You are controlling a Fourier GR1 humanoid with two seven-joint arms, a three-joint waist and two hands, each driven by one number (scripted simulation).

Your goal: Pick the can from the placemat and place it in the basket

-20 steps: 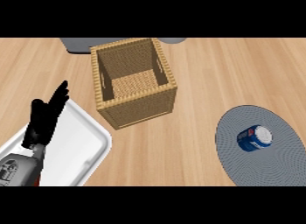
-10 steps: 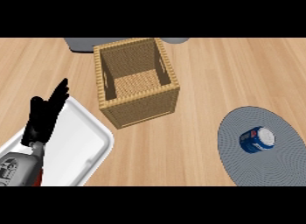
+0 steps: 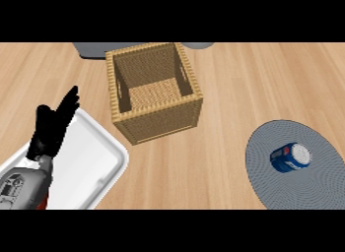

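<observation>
A blue can (image 3: 291,157) with a white top stands upright on the round grey placemat (image 3: 306,189) at the right. A square wicker basket (image 3: 152,91), with nothing inside, stands left of centre toward the back. My left hand (image 3: 53,129) rests open at the left, fingers straight and pointing up, well away from the can. My right hand does not show.
A white tray (image 3: 88,172) lies at the lower left under my left forearm. A grey object (image 3: 95,49) sits behind the basket at the top edge. Bare wooden counter lies between basket and placemat.
The whole view has shifted slightly; the basket, placemat and can sit a little further right and lower in the picture. The left hand keeps its pose.
</observation>
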